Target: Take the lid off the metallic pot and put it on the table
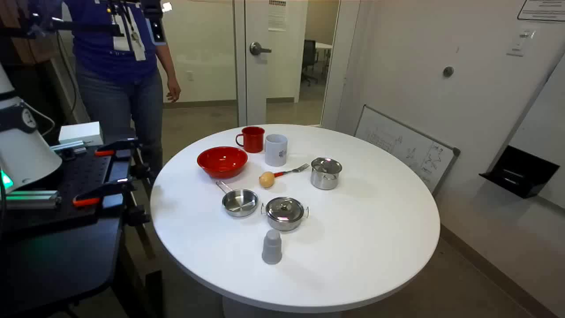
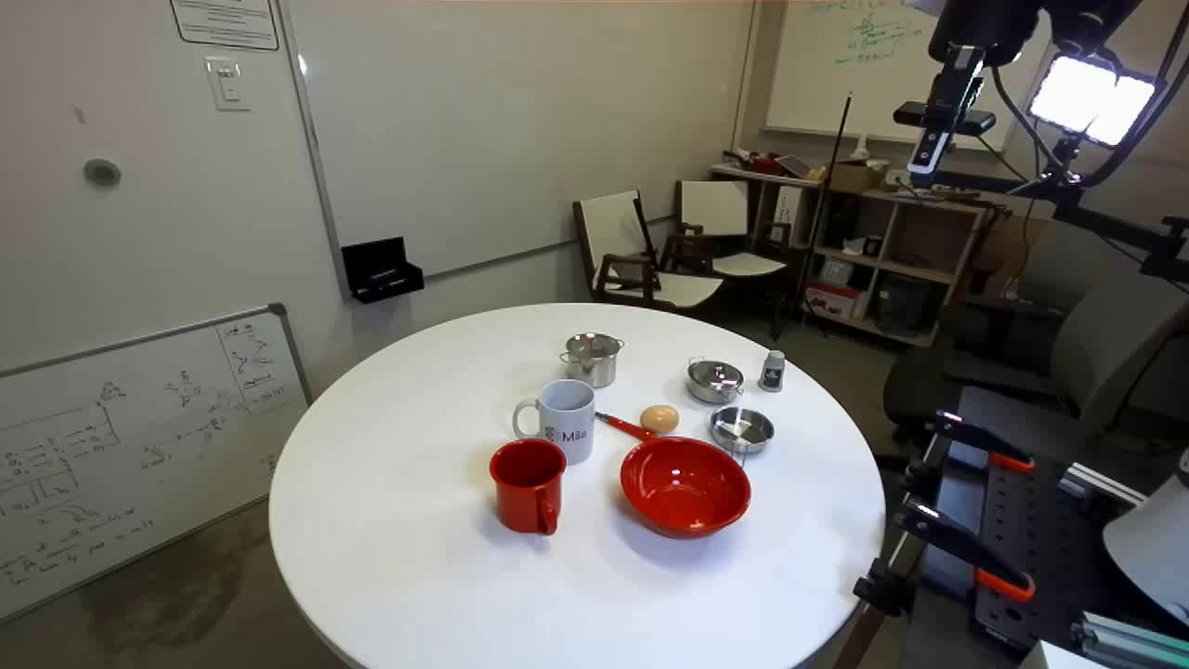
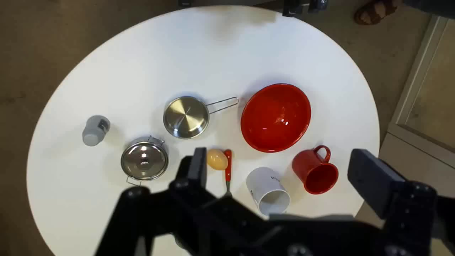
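The metallic pot (image 1: 325, 180) is small, shiny and straight-sided; it stands upright on the white round table (image 1: 375, 247). It also shows in an exterior view (image 2: 592, 367). A flat silvery lid (image 1: 326, 165) appears to lie on its top, also in an exterior view (image 2: 594, 345); reflections blur its detail. In the wrist view the pot is hidden behind the gripper's body. My gripper (image 3: 280, 170) is open and empty, high above the table. In both exterior views it shows at the top edge (image 1: 156, 33) (image 2: 929, 149), well apart from the pot.
A shallow lidded steel pot (image 1: 285, 216), a steel pan (image 1: 239, 203), a grey shaker (image 1: 272, 248), an egg (image 1: 266, 179), a red-handled fork (image 1: 289, 171), a red bowl (image 1: 222, 162), a red mug (image 1: 253, 140) and a white mug (image 1: 276, 151) share the table. A person (image 1: 117, 66) stands behind.
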You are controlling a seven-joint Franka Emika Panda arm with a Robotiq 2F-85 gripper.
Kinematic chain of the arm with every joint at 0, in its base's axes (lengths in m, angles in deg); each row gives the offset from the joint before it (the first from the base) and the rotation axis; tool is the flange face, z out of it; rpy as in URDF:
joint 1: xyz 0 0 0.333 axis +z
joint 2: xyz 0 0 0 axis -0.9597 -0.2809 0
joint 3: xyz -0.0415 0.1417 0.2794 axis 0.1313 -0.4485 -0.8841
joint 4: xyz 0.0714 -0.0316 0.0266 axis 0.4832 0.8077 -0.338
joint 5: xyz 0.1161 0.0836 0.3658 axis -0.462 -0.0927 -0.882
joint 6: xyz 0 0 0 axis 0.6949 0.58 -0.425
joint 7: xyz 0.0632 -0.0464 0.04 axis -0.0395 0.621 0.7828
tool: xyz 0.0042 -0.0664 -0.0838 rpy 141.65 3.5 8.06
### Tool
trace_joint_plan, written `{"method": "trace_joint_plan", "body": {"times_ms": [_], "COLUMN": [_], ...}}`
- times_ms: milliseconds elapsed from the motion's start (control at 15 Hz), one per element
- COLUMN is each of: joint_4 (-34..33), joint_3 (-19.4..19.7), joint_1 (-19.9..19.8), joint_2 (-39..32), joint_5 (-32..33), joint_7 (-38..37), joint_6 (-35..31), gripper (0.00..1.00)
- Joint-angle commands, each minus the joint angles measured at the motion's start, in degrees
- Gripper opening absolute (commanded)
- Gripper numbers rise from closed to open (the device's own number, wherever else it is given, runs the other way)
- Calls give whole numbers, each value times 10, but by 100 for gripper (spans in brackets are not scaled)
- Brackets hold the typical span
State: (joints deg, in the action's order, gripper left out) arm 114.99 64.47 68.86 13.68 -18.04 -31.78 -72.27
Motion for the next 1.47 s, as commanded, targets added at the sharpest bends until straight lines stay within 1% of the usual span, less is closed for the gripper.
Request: {"method": "trace_joint_plan", "body": {"times_ms": [0, 133, 333, 533, 600, 733, 867, 1000, 1200, 1267, 1333, 1400], "joint_4": [-1, -14, -43, -75, -86, -112, -146, -185, -248, -271, -213, -231], "joint_3": [-7, -5, -13, -24, -33, -51, -70, -82, -94, -97, -101, -105], "joint_1": [-8, 6, 28, 48, 50, 49, 40, 33, 26, 25, 19, 17], "joint_2": [-2, -33, -102, -176, -206, -260, -322, -383, -462, -480, -426, -448], "joint_5": [-6, -9, -13, -27, -26, -17, -4, 4, 8, -23, -4, -8], "joint_7": [4, 16, 24, 26, 20, 3, -26, -46, -43, -1, -29, -24], "joint_6": [1, -5, -20, -58, -80, -126, -181, -220, -230, -201, -225, -223], "gripper": [100, 100, 100, 100, 100, 100, 100, 100, 100, 100, 100, 100]}}
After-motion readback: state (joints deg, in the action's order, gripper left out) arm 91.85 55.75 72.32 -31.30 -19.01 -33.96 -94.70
